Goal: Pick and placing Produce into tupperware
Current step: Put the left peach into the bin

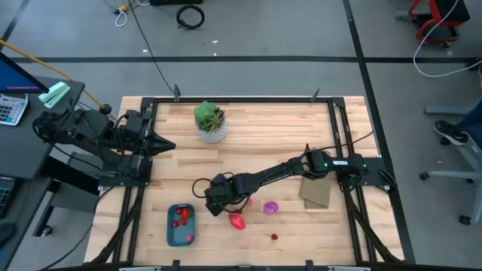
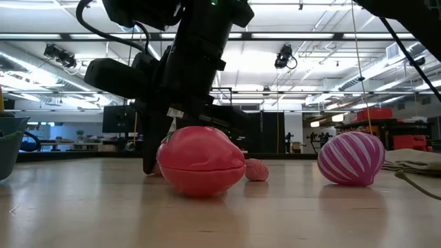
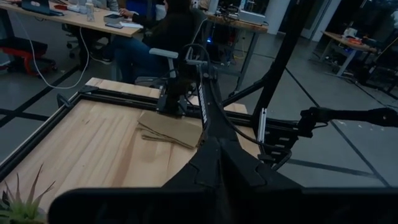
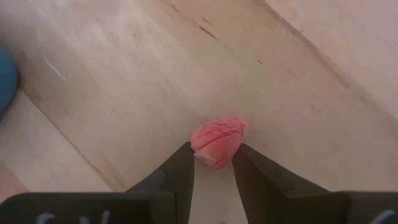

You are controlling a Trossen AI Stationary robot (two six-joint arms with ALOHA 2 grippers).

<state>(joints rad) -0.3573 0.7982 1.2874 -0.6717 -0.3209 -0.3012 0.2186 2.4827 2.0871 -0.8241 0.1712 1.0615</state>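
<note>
My right gripper (image 1: 220,208) (image 4: 213,163) reaches down to the table's middle, closing on a small pink-red bumpy piece (image 4: 217,138). The larger oval red-pink piece (image 1: 237,221) (image 2: 200,162) lies on the table just near of it. The purple ribbed ball (image 1: 270,208) (image 2: 351,158) lies to the right. Another small red piece (image 1: 248,202) (image 2: 256,169) lies between them, and one more (image 1: 274,236) lies nearer the front edge. The blue-teal tray (image 1: 170,235) holds a few red pieces (image 1: 181,217). My left gripper (image 1: 166,145) waits shut at the table's left side. My right gripper is closing on the small piece's near end (image 4: 208,155) with its two fingertips (image 4: 184,163), only at their free ends. The fingers come from above, pointing down. In the low view a finger (image 2: 148,162) reaches the tabletop; I cannot tell whether the piece is lifted.
A green plant in a white pot (image 1: 210,124) stands at the back. A tan flat cardboard piece (image 1: 316,192) (image 3: 168,130) lies at the right under the right arm. Bare wood lies between the tray (image 4: 3,81) and the gripper.
</note>
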